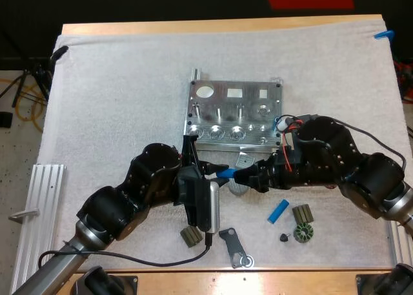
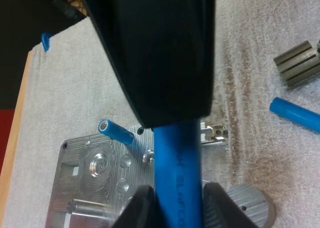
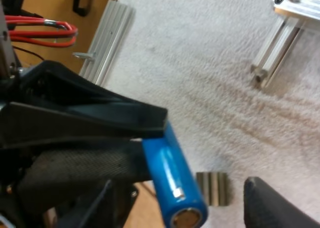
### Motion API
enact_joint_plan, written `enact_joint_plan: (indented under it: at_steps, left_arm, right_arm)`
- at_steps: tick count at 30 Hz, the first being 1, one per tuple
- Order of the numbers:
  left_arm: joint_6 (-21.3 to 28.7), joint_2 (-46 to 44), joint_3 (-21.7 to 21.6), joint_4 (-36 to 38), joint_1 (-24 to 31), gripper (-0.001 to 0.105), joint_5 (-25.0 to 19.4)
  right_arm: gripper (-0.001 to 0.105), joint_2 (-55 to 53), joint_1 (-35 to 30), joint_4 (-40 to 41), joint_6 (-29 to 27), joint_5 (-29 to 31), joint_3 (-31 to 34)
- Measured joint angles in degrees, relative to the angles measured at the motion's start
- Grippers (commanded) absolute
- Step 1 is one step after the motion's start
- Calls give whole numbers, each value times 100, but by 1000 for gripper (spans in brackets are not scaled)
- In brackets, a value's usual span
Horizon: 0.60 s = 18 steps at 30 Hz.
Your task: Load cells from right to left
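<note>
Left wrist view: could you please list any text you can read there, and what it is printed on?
"SLAFCO", as best it reads, in dark print along the held blue cylinder; any further letters cannot be made out.
No other lettering can be read on the metal fixture.

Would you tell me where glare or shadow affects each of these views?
High view: bright glints on the metal fixture, soft shadows on the mat. Left wrist view: the blue cylinder evenly lit, lettering readable. Right wrist view: a glossy highlight runs along that cylinder.
</note>
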Motion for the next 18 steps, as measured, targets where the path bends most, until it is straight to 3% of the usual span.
enact_joint_plan:
  at_steps: [9, 18]
  left_arm:
    - [0, 0, 0, -313, 0, 7, 237]
    - [0, 0, 0, -377, 0, 7, 274]
  right_arm:
    - [54, 0, 0, 0, 93, -87, 0]
    - [31, 0, 0, 0, 93, -87, 0]
